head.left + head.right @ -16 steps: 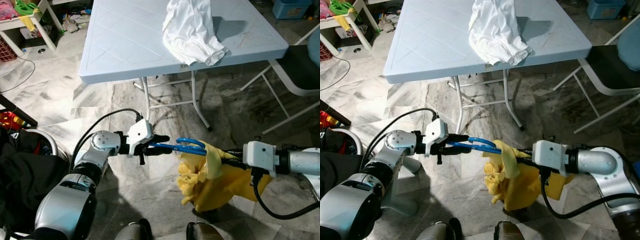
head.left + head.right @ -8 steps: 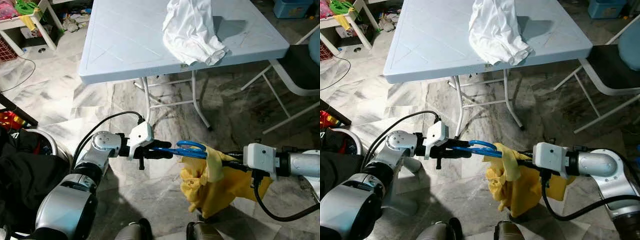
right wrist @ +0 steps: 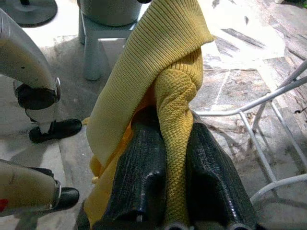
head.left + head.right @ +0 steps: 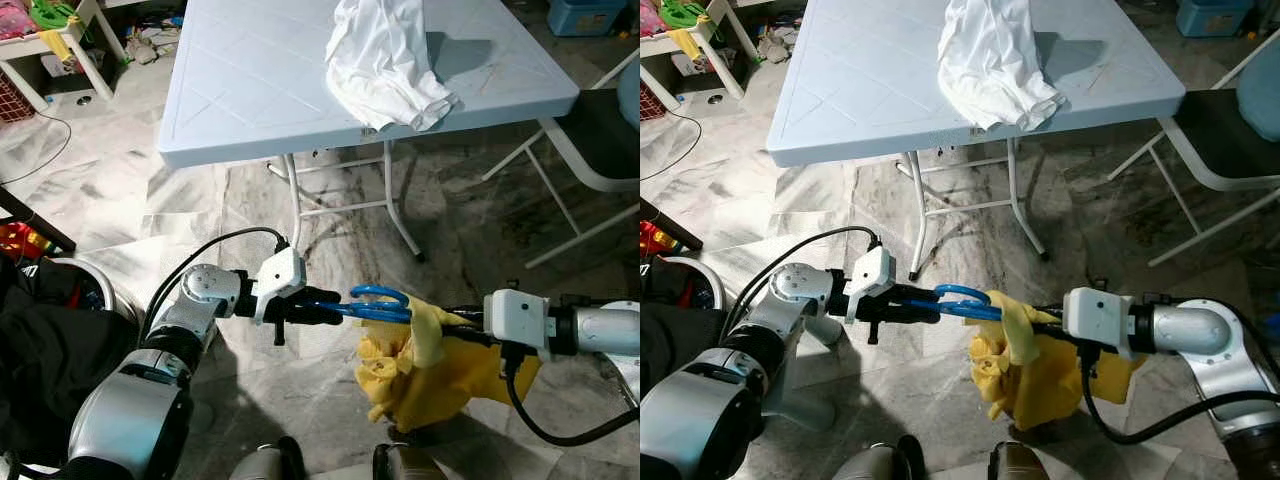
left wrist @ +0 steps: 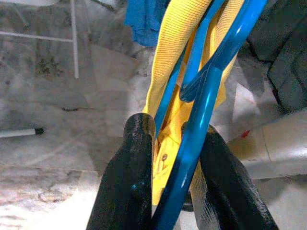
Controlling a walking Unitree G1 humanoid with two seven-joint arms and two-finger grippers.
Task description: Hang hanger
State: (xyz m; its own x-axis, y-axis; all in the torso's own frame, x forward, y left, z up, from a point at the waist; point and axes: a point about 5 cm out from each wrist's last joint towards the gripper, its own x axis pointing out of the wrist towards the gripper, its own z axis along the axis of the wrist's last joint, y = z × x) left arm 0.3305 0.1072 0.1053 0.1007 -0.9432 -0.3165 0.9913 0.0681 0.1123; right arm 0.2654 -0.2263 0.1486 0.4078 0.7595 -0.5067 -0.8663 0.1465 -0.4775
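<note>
— What's over on the left?

— A dark heap of clothing [image 4: 45, 370] at the lower left of the head view, in and over a round white basket. The left hand [image 4: 335, 308] reaches inward from there, its two black fingers [image 5: 125, 187] clamped on the blue hanger [image 4: 378, 301]; the wrist view shows the blue bar squeezed between them.

— And the hanger itself?

— It is held in the air above the floor, below and in front of the near edge of the pale blue worktop [image 4: 260, 80], stretching from the left hand across to the yellow garment [image 4: 440, 365]. Its far end runs into the knit cloth.

— The garment?

— It droops in a bunch between the two arms, above the robot's feet. A fold of it loops over the hanger.

— Right hand?

— The right hand [image 4: 455, 322] comes in from the right; its fingers [image 3: 144, 177] are pinched on a ribbed fold of the yellow garment.

— Anything on the worktop?

— A crumpled white garment [image 4: 385, 60] lies near the middle of its front edge, partly hanging over the edge. A folding chair [image 4: 600, 130] stands just to the right.
</note>
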